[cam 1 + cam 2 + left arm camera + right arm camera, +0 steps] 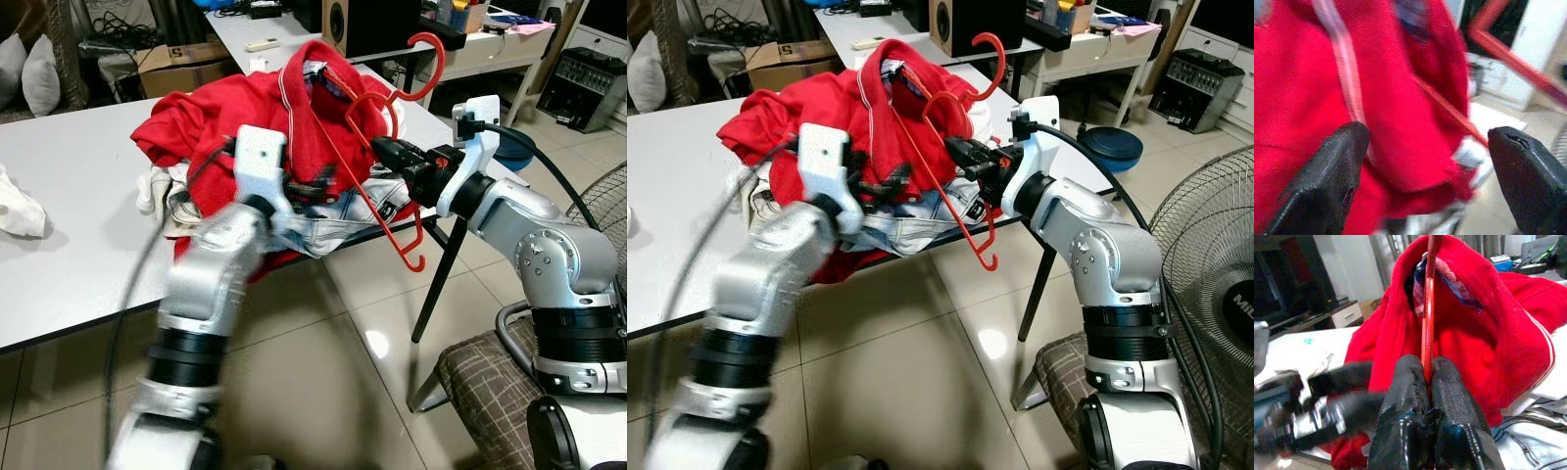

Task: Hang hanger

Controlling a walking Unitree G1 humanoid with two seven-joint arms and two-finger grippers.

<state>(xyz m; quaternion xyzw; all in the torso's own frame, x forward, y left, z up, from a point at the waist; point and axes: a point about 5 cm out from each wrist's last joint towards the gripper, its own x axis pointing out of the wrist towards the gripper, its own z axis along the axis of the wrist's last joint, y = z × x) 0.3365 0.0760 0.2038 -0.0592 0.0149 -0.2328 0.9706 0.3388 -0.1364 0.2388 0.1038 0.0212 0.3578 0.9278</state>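
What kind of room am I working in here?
Probably a lived-in workroom or home office: a clothes pile on a white table, a speaker on a desk behind, and a floor fan.

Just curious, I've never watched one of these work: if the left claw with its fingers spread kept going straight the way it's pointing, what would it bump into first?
Most likely the red garment: the left gripper is open and aimed right at it, with the red hanger just behind. Depth is blurred, so this is a guess.

Bright even daylight; left arm (211, 294) motion-blurred, floor glare.
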